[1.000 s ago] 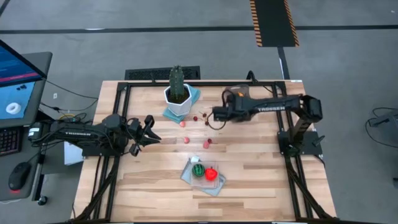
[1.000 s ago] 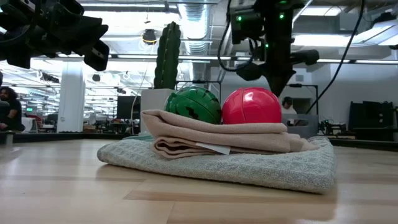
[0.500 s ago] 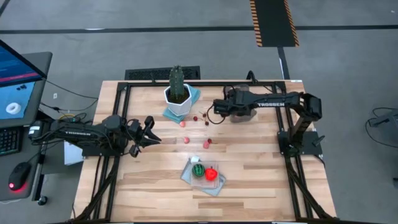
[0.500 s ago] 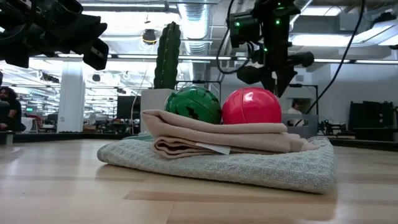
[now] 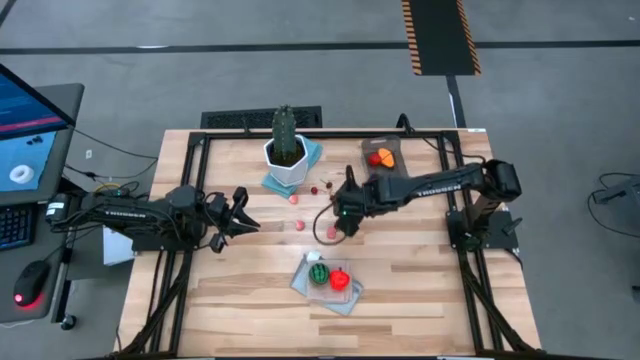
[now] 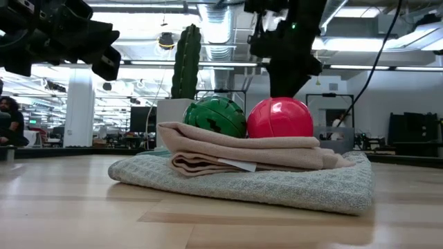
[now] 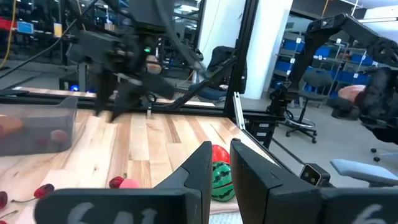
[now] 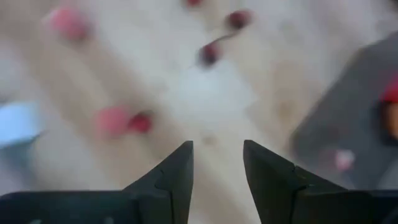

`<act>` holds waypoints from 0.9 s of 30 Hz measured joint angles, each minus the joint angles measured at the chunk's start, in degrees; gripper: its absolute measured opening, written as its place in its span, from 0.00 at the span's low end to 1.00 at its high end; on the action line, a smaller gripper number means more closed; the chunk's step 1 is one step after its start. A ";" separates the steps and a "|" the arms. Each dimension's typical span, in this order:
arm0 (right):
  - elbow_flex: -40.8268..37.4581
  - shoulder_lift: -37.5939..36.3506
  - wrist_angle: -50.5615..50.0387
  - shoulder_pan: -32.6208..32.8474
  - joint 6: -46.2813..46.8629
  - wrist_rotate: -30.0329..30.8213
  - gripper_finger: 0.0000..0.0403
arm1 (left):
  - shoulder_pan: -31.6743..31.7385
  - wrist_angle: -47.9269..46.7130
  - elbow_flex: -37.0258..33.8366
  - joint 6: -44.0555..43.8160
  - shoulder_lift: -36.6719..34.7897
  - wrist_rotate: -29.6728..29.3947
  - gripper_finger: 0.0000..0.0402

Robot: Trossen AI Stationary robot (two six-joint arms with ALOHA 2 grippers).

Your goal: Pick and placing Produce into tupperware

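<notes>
The translucent tupperware (image 5: 384, 160) sits near the table's far right and holds an orange piece (image 5: 381, 157). Small red and pink berries (image 5: 332, 231) lie scattered on the wood between the tub and the cactus pot. A green-striped ball (image 5: 318, 273) and a red ball (image 5: 339, 280) rest on folded cloths near the table's near edge. My right gripper (image 5: 343, 214) hovers open above the berries; in its wrist view a pink and red pair (image 8: 121, 120) lies just ahead of it (image 8: 217, 158). My left gripper (image 5: 243, 209) waits at the table's left, slightly open, holding nothing.
A tall green cactus in a white pot (image 5: 287, 150) stands on a blue cloth at the far middle. The folded cloths (image 6: 277, 173) under the two balls fill the near middle. More cherries (image 5: 313, 189) lie beside the pot. Black frame rails edge the table.
My right gripper drew back over the tupperware, then swung toward the table's near edge and a little left, ending above the berries in the middle. The tub, earlier covered by the arm, now shows with the orange piece inside. The left arm kept still.
</notes>
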 joint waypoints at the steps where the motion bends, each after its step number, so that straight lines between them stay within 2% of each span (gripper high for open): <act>1: 0.00 0.00 0.58 0.48 0.02 -2.35 0.39 | -0.01 0.04 -0.02 -0.06 -0.01 -0.22 0.11; 3: 0.00 0.14 1.99 1.31 0.20 -5.17 0.37 | 0.01 -0.27 0.00 -0.28 0.00 -1.04 0.11; 14: -1.08 1.14 4.27 6.41 -6.30 -7.32 0.34 | 0.01 -0.11 -0.01 0.48 -0.02 -8.28 0.11; 21: -4.89 1.01 19.32 6.23 -18.43 -8.69 0.29 | 0.39 9.46 0.02 1.40 -0.07 -4.76 0.11; 24: -5.47 0.78 26.22 5.43 -23.36 -11.82 0.26 | 1.48 10.37 0.02 -0.05 -0.05 -4.93 0.11; 27: -5.60 -0.87 27.51 4.44 -26.40 -13.65 0.22 | 3.23 9.76 0.02 -1.21 -0.04 -3.86 0.11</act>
